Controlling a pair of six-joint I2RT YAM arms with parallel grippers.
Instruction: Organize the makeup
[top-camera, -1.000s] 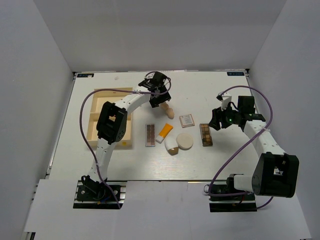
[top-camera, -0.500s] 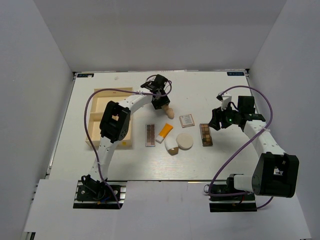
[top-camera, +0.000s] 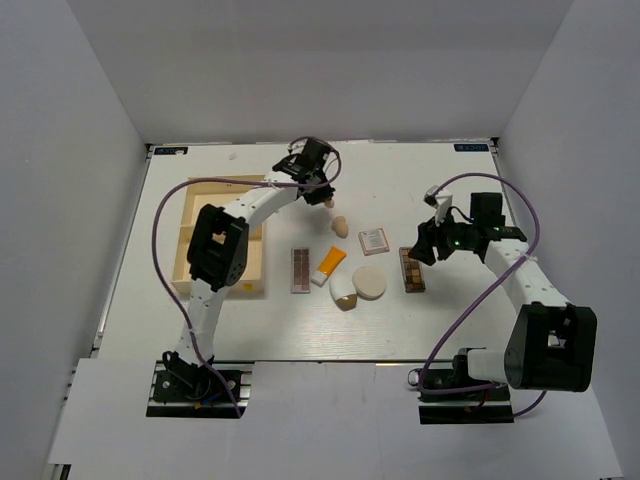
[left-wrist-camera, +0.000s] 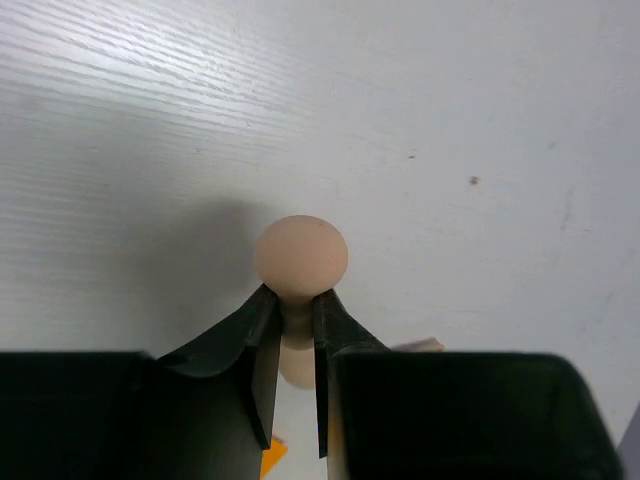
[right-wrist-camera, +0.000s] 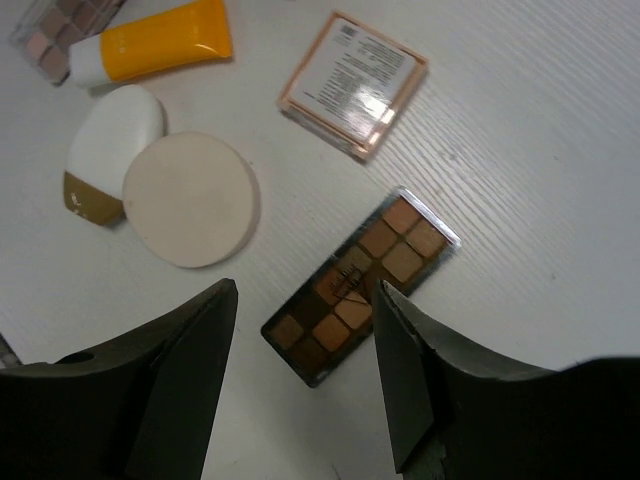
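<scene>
Nearest me on the right, the right pincer (right-wrist-camera: 304, 296) hangs released, its jaws spread over the dark eyeshadow palette (right-wrist-camera: 360, 285). That palette is a flat, stiff slab lying close against the surface (top-camera: 430, 180), so I judge it wants taking across its long edges. This pincer has edged left toward the palette since a second ago.

Farther off, the second sponge (top-camera: 340, 227) lies alone just beyond the orange tube (top-camera: 331, 262).

Farthest, the left pincer (left-wrist-camera: 293, 300) is clenched on the peach sponge (left-wrist-camera: 300, 252), pinching it just below its rounded end. It seems to hold the sponge clear of the surface, just beyond its twin. A second ago those jaws stood wide and low over the pair; now they have shut and lifted.

The sponge looks light and soft — it will squash. I would keep the squeeze gentle and stay on that pinched waist, where it is less likely to pop out.
</scene>
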